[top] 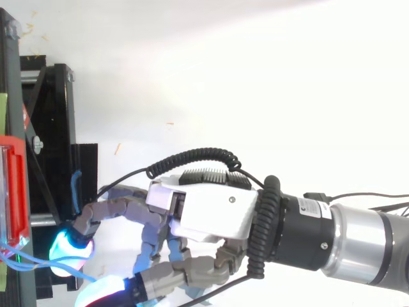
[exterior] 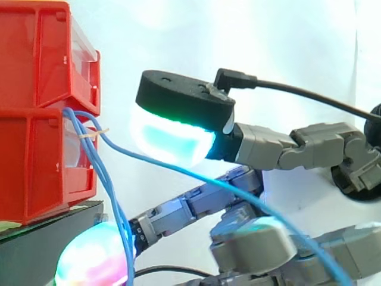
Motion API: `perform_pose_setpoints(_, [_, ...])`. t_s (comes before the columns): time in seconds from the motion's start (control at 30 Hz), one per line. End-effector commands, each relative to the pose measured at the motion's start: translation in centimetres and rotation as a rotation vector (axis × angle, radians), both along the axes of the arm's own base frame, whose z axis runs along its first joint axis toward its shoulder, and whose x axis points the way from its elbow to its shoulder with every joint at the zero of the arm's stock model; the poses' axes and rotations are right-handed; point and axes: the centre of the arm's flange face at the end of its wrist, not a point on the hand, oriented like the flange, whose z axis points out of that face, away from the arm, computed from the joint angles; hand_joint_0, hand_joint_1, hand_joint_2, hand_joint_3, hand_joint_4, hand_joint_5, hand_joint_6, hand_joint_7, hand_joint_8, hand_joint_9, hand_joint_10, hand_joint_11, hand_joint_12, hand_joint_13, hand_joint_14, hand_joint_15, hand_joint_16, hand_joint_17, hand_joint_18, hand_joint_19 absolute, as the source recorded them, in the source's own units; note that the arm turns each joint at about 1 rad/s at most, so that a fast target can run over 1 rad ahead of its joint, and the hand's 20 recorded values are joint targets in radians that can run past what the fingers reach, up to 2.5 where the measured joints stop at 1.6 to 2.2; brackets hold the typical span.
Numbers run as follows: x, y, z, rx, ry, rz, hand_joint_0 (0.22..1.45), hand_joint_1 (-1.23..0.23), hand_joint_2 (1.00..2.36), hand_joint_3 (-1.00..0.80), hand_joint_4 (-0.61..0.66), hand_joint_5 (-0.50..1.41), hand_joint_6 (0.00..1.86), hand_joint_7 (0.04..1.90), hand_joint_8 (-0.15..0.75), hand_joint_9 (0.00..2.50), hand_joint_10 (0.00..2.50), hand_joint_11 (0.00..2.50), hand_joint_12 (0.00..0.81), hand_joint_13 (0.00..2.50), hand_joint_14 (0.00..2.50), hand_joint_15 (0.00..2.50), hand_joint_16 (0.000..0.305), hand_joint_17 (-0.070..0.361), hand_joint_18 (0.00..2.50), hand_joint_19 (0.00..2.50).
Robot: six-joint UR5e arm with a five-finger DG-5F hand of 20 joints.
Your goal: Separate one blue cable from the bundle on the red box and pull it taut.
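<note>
Two stacked red bins (exterior: 36,119) stand at the left on a black stand (exterior: 53,238). A bundle of thin blue cables (exterior: 116,220) leaves the lower bin, tied by a pale band (exterior: 92,134), and hangs down. One blue cable (exterior: 178,170) runs apart from the bundle, slanting down to the right in a nearly straight line across the hand (exterior: 268,149). The hand (top: 204,214) reaches in from the right with curled fingers around that cable. One glowing pad (exterior: 169,137) hovers above the cable and another pad (top: 66,248) sits close to the red bin (top: 14,185).
The black stand (top: 51,128) and its frame lie along the left edge in the top view. A white curtain backs the scene. The arm's wrist (top: 319,233) takes up the lower right.
</note>
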Motion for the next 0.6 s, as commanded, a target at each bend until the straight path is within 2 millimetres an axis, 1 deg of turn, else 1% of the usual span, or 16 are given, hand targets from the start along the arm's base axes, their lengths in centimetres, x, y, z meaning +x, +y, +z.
perform_pose_setpoints(0.0, [-0.4, -0.2, 0.5, -0.008, 0.024, -0.002, 0.47, -0.51, 1.00, -0.50, 0.25, -0.17, 0.50, 0.80, 0.259, 1.62, 0.03, 1.04, 0.381, 2.10, 0.03, 0.88, 0.035, 0.079, 0.07, 0.00])
perform_pose_setpoints(0.23, [-0.8, -0.2, 1.9, -0.009, 0.024, -0.002, 0.47, -0.51, 1.00, -0.50, 0.25, -0.17, 0.50, 0.80, 0.259, 1.62, 0.03, 1.06, 0.382, 2.07, 0.02, 0.89, 0.036, 0.081, 0.06, 0.00])
perform_pose_setpoints(0.27, [-0.9, -0.2, 2.5, -0.007, 0.017, -0.002, 0.48, -0.51, 1.00, -0.50, 0.25, -0.17, 0.50, 0.80, 0.262, 1.62, 0.03, 1.07, 0.377, 2.07, 0.02, 0.88, 0.036, 0.081, 0.06, 0.00])
perform_pose_setpoints(0.3, [-0.9, -0.2, 2.5, -0.007, 0.017, -0.002, 0.48, -0.51, 1.00, -0.50, 0.25, -0.17, 0.50, 0.80, 0.258, 1.61, 0.03, 1.07, 0.377, 2.06, 0.02, 0.88, 0.036, 0.081, 0.06, 0.00])
perform_pose_setpoints(0.33, [-0.9, -0.2, 3.1, -0.005, 0.009, -0.002, 0.48, -0.52, 1.00, -0.50, 0.25, -0.16, 0.50, 0.80, 0.260, 1.61, 0.03, 1.06, 0.372, 2.06, 0.03, 0.89, 0.036, 0.080, 0.06, 0.00])
perform_pose_setpoints(0.4, [-0.9, -0.2, 3.2, -0.003, 0.008, -0.002, 0.48, -0.53, 1.00, -0.50, 0.24, -0.16, 0.50, 0.82, 0.258, 1.61, 0.03, 1.07, 0.361, 2.05, 0.02, 0.90, 0.036, 0.080, 0.06, 0.00])
perform_pose_setpoints(0.43, [-0.9, -0.4, 3.3, 0.003, 0.004, 0.001, 0.48, -0.53, 1.00, -0.50, 0.24, -0.16, 0.50, 0.83, 0.254, 1.61, 0.03, 1.06, 0.370, 2.05, 0.03, 0.90, 0.036, 0.080, 0.06, 0.00])
perform_pose_setpoints(0.57, [-0.7, -1.1, 3.4, 0.011, -0.003, -0.009, 0.50, -0.57, 1.00, -0.50, 0.23, -0.14, 0.50, 0.87, 0.248, 1.62, 0.03, 1.08, 0.357, 2.03, 0.03, 0.91, 0.035, 0.078, 0.06, 0.00])
